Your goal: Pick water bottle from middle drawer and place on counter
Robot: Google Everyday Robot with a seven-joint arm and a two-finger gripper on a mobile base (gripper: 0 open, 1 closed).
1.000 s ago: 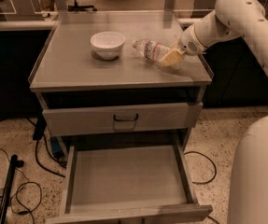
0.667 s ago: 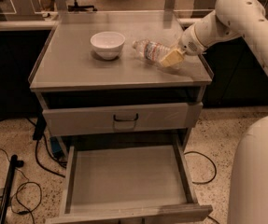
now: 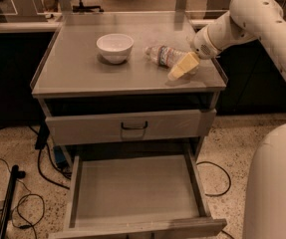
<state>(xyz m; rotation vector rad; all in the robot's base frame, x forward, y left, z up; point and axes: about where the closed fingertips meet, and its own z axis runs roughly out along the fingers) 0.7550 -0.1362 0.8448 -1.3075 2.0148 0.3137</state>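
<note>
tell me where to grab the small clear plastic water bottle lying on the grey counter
Probably its middle, from above, closing across the width: the water bottle lies on its side on the counter, cap toward the white round bowl. The gripper sits at its base end.

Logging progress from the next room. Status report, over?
Copy: pincer low over counter, at water bottle's right end. Bottle lying on its side on counter. Below, middle drawer open. Nearby white bowl left of bottle, apart.

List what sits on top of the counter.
On the counter: a white bowl and the water bottle lying on its side beside it. The end effector is at the bottle's end away from the bowl, covering it.
</note>
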